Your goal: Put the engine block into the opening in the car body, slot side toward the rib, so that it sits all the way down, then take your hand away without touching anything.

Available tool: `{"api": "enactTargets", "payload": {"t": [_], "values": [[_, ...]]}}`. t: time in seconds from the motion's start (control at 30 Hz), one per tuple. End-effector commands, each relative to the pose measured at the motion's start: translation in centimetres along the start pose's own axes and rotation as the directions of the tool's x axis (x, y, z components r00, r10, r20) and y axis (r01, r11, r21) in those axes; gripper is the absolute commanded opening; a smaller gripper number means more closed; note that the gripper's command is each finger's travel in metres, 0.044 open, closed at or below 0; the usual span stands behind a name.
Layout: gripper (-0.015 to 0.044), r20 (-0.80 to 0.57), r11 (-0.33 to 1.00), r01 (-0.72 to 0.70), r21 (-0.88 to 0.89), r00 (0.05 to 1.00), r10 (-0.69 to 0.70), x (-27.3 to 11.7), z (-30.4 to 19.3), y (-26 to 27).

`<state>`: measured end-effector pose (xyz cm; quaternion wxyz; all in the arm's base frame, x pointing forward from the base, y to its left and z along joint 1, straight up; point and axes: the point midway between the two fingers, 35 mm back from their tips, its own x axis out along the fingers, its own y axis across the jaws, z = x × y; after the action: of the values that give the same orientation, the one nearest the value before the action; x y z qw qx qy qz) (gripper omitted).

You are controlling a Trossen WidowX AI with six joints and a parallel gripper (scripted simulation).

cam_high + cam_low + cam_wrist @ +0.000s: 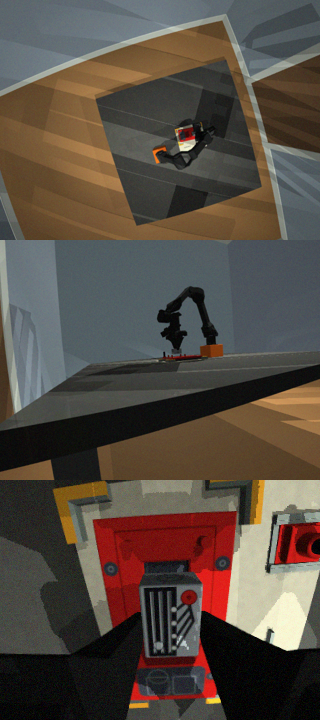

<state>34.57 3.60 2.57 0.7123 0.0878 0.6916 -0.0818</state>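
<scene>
My gripper (176,348) (170,617) is shut on the grey engine block (176,351) (161,622), with one finger on each side of it. The block's face with dark slots and a red round mark faces the wrist camera. The block hangs upright a little above the red car body (191,357) (104,542) (181,140). In the wrist view the dark opening (166,567) shows just beyond the block's upper edge, partly hidden by it. The rib cannot be made out. In the top view the arm hides the gripper and block.
The car body lies in a cream tray (186,147) (255,590) with yellow corner brackets. A small red part (295,542) with a black peg (164,353) sits in a grey frame beside the body. The arm's base stands on an orange block (155,155) (217,350) on the dark table (144,193).
</scene>
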Motion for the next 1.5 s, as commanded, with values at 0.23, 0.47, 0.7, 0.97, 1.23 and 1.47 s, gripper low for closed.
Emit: {"api": "enactTargets", "payload": {"t": [0.23, 0.47, 0.7, 0.97, 1.23, 1.47], "values": [[0.0159, 0.006, 0.991, 0.004, -0.135, 1.000, -0.004, -0.11, 0.34, -0.03], [0.0159, 0.006, 0.998, 0.004, -0.064, 1.000, -0.004, -0.11, 0.35, -0.03], [0.0159, 0.006, 0.998, 0.003, 0.069, 1.000, -0.004, -0.07, 0.36, -0.02], [0.0159, 0.006, 1.000, 0.004, 0.011, 1.000, -0.004, 0.08, 0.36, -0.01], [0.0159, 0.006, 0.995, 0.004, -0.104, 1.000, -0.004, 0.20, 0.36, -0.02], [0.0159, 0.006, 1.000, 0.004, 0.015, 1.000, -0.004, 0.24, 0.37, -0.01]]}}
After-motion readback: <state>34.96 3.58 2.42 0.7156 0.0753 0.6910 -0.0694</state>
